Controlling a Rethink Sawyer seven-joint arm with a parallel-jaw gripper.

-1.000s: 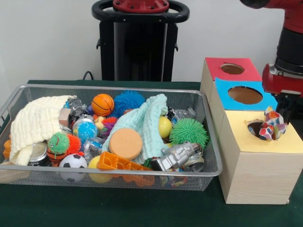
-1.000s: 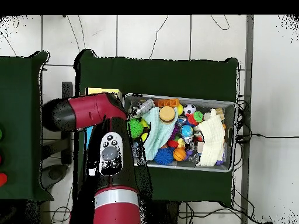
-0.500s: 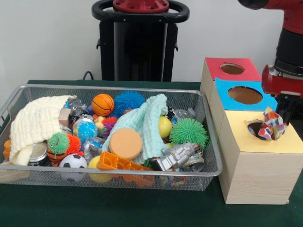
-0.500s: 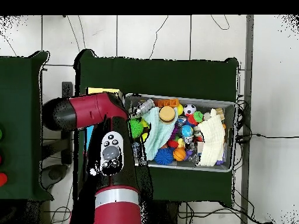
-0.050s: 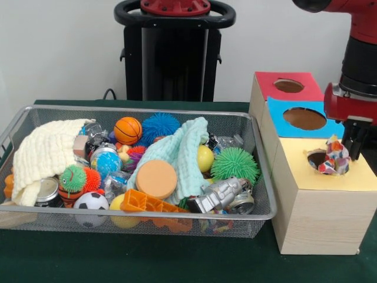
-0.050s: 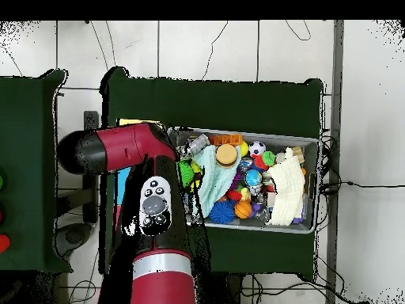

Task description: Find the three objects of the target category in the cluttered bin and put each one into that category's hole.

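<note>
From the front, the gripper (image 5: 353, 138) hung over the yellow-topped box (image 5: 327, 203), just to the right of a patchwork cloth item (image 5: 334, 159) that sat in the mouth of the yellow hole (image 5: 318, 158), partly in and partly bunched over the rim. The fingers were together; whether they were touching the cloth at all could not be told. The step in hand looked like the drop-off of one target; the cloth appeared not fully through, so the next move probably called for a push down or a clean release before a return to the wire bin (image 5: 259, 177) for another cloth, such as the mint cloth (image 5: 179, 153) or the cream cloth (image 5: 44, 156).

From overhead, the red arm (image 6: 150, 214) covered the boxes and the gripper, so nothing more could be told there; the bin (image 6: 313, 186) lay beside the arm, full of toys.
</note>
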